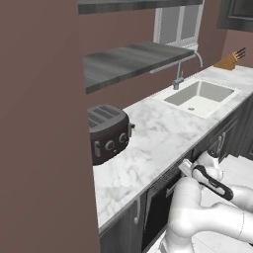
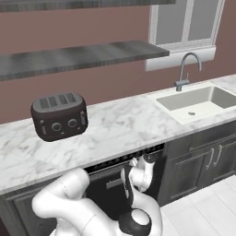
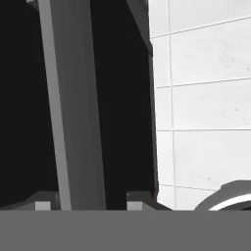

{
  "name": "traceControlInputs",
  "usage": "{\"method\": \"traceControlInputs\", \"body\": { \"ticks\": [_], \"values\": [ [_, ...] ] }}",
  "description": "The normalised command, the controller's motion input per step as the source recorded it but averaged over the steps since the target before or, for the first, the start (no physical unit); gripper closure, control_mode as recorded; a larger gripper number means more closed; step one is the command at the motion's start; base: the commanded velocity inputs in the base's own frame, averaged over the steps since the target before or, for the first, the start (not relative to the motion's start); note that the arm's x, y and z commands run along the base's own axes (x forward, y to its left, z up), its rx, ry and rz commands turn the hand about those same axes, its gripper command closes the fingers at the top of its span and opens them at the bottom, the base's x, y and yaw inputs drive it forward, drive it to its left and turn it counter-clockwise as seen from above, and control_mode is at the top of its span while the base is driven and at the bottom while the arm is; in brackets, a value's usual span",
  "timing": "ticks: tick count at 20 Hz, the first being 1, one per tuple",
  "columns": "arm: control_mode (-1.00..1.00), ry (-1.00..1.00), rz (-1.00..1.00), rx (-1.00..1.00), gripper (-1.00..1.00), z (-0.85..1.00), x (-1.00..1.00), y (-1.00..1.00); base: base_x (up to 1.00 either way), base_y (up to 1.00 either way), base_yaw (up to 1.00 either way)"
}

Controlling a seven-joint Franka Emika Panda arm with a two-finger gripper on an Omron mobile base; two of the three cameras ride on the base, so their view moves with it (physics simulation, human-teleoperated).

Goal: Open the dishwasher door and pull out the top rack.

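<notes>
Pulling should go straight out from the table point(image 2: 120, 124) edge: the gripper point(image 3: 83, 203) is open around the silver bar handle point(image 3: 73, 108) of the dishwasher door point(image 2: 103, 189), just below that edge; swing downward without twisting.

The arm point(image 2: 92, 203) hides most of the dishwasher door point(image 2: 103, 184) — its handle point(image 3: 73, 122) is cut off.

The left base view looks from behind the arm, down and rightward along the counter point(image 1: 158, 133) toward the sink point(image 1: 200, 96). The right base view faces the wall more squarely, and shares the toaster point(image 2: 60, 115), counter and sink. The hand view sits very close to the black door point(image 3: 122, 98), looking along its handle point(image 3: 73, 112), with floor tiles point(image 3: 206, 98) beside.
</notes>
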Motion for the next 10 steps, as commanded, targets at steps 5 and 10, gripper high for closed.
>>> {"method": "traceControlInputs", "body": {
  "ticks": [5,10],
  "values": [
    [-1.0,0.27,0.0,-0.02,1.0,-1.0,-0.7,-1.0,0.0,0.0,0.0],
    [-1.0,0.27,0.0,-0.01,1.0,-1.0,-0.71,-1.0,0.0,0.0,0.0]
  ]
}}
